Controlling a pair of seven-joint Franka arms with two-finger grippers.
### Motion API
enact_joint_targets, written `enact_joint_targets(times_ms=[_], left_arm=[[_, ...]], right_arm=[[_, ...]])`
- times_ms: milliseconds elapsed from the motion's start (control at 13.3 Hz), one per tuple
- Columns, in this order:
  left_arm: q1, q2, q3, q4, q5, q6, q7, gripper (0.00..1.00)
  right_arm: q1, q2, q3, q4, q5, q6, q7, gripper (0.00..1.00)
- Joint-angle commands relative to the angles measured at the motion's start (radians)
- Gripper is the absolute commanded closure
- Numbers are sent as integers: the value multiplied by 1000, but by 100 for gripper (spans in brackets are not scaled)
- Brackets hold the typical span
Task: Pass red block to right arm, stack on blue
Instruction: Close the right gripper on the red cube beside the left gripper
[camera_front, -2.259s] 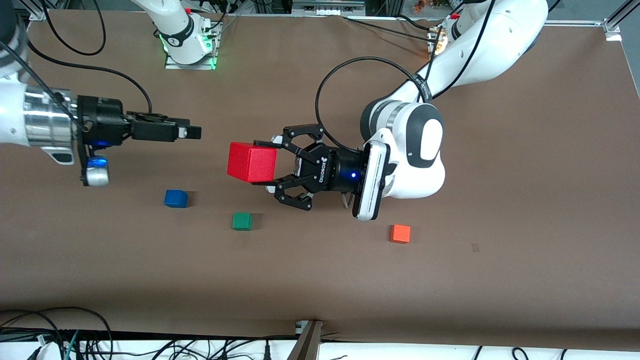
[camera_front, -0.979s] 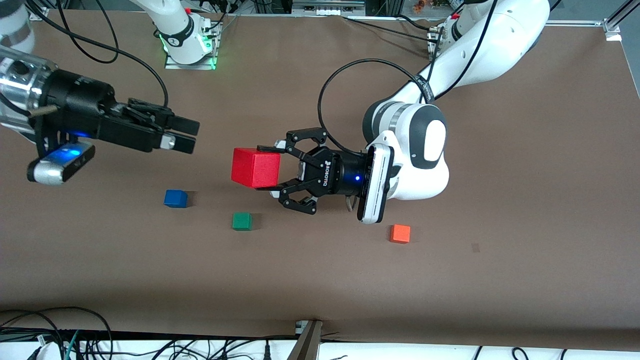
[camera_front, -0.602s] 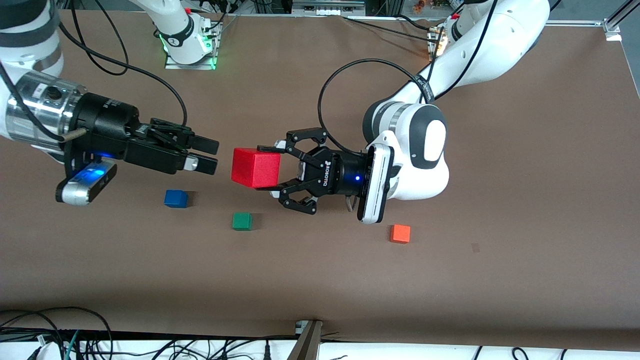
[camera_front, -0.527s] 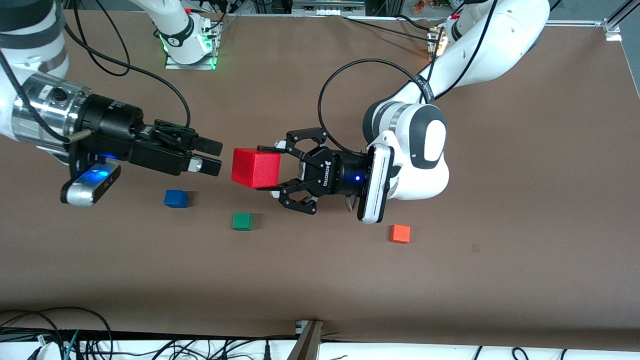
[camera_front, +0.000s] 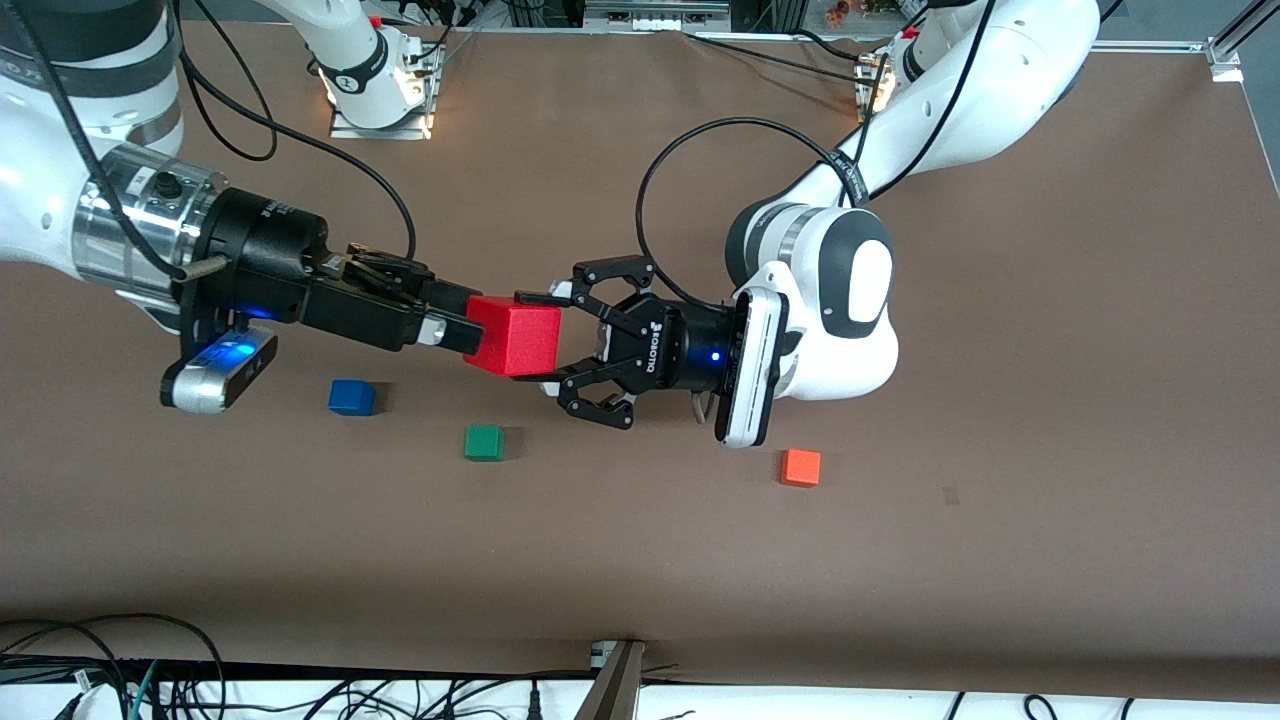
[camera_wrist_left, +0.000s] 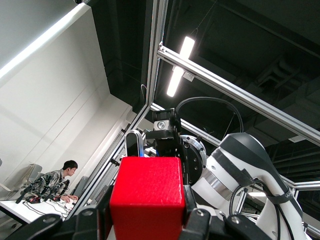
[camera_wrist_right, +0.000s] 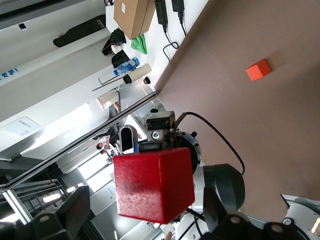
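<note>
Gripping matte red block (camera_front: 512, 336), left tool (camera_front: 545, 335), cubic

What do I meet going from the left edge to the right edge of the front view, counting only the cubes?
Blue cube → green cube → red block, held up off the table by the left tool → orange cube.

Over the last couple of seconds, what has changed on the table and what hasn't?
The right claw has swung in from the right arm's end of the table until its open fingers flank the red block, not yet closed on it. The left claw stays shut on the block, held in the air almost where it was. The blue cube, green cube and orange cube have not moved.
</note>
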Motion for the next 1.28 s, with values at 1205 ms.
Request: enact_joint_targets(times_ms=[1205], left_arm=[[9,-17,15,-17,-6,7,12,100]], right_arm=[[51,48,-8,45,-61,81,-97,0]])
